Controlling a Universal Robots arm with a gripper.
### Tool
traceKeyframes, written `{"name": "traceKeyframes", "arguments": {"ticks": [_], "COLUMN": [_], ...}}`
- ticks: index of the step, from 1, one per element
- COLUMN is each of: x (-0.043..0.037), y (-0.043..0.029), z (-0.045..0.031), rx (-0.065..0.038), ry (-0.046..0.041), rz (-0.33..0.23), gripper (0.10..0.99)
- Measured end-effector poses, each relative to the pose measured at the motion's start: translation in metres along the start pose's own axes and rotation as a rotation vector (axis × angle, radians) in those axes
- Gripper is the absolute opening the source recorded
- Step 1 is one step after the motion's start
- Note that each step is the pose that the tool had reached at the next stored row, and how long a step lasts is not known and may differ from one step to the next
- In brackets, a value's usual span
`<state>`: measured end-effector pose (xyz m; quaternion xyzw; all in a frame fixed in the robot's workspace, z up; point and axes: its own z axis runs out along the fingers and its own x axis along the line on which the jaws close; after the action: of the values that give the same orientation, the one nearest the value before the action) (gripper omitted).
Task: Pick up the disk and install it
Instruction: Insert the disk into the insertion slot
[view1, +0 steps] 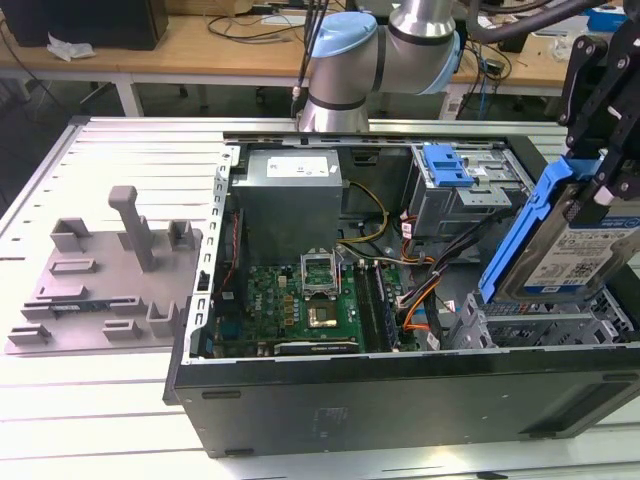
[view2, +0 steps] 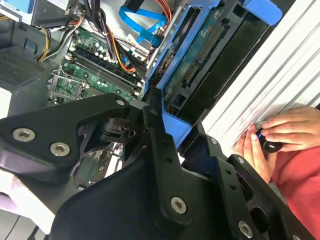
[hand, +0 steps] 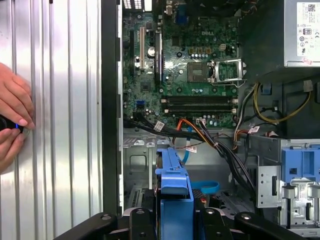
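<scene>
While I watch the exterior view, my gripper (view1: 603, 185) is clamped on the disk (view1: 565, 255) — tilted, label showing — held just above the drive cage (view1: 545, 325) at the open computer case's (view1: 400, 390) end on the exterior view's right.

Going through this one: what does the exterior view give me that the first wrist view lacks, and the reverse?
Exterior view: the grey fixture with upright posts on the table at the exterior view's left, and the labelled face of the disk. First wrist view: a person's hands holding a small dark object against the table. Both: the open computer case, its motherboard, and the disk in its blue carrier, clamped in the pincer over the case.
</scene>
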<state>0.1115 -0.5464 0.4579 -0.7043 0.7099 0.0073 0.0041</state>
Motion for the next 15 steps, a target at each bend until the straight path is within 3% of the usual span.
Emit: {"name": "traceKeyframes", "arguments": {"ticks": [15], "x": [0.0004], "y": [-0.0001], "z": [0.015], "rx": [0.0], "ry": [-0.0001], "rz": [0.0], "gripper": [0.369]}}
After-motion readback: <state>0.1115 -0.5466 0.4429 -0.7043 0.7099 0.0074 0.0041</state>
